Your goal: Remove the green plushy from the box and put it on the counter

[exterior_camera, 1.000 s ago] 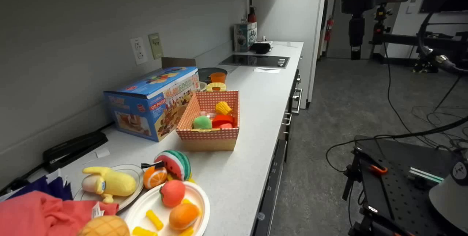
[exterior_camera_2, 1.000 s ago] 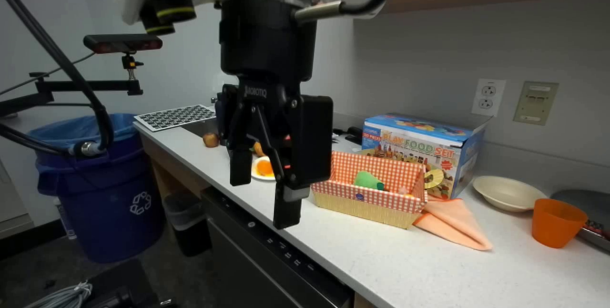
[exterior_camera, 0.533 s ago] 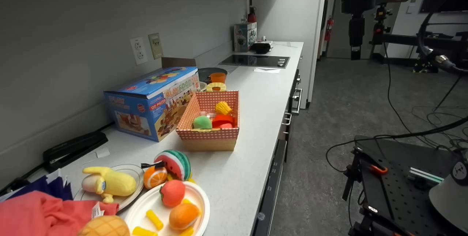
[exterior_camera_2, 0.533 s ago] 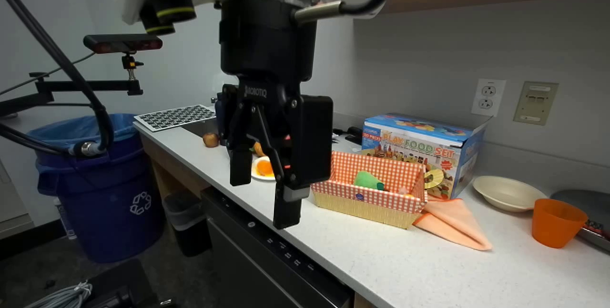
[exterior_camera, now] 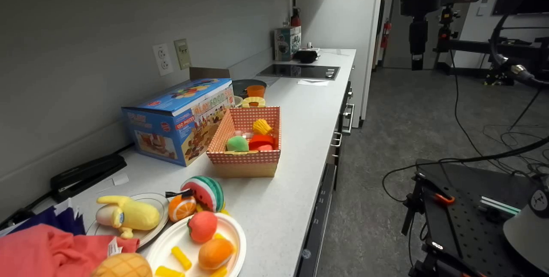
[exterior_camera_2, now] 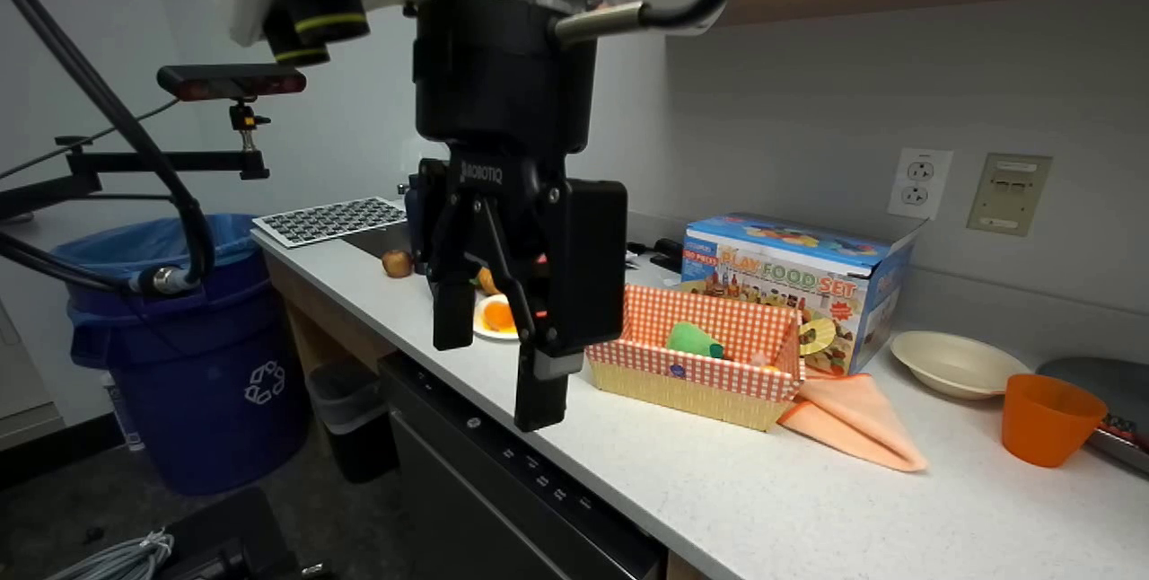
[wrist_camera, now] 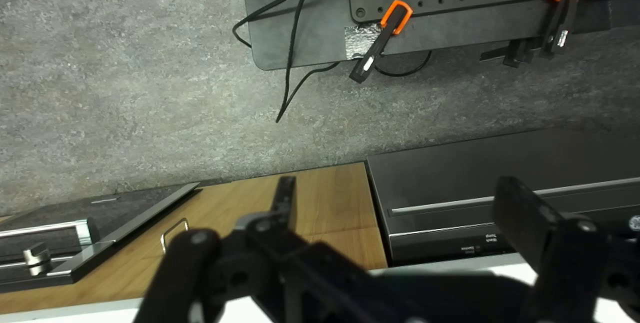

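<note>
The green plushy (exterior_camera: pixel 237 144) lies inside the orange-brown checked box (exterior_camera: pixel 245 170), beside red and yellow toys. In an exterior view the plushy (exterior_camera_2: pixel 691 339) shows above the near wall of the box (exterior_camera_2: pixel 687 393). The box stands on the white counter (exterior_camera: pixel 296 140), which also shows in an exterior view (exterior_camera_2: pixel 763 495). My gripper (exterior_camera_2: pixel 498 378) is open and empty, pointing down, apart from the box. In an exterior view the gripper (exterior_camera: pixel 417 61) hangs over the floor side of the counter. In the wrist view the gripper's fingers (wrist_camera: pixel 396 195) are wide apart; plushy and box are out of view there.
A blue carton (exterior_camera: pixel 180 118) stands behind the box by the wall. Plates with toy food, such as a white plate (exterior_camera: pixel 238 242), sit along the counter. A peach napkin (exterior_camera_2: pixel 853 423), a bowl (exterior_camera_2: pixel 956 364) and an orange cup (exterior_camera_2: pixel 1050 420) are at the box's other end.
</note>
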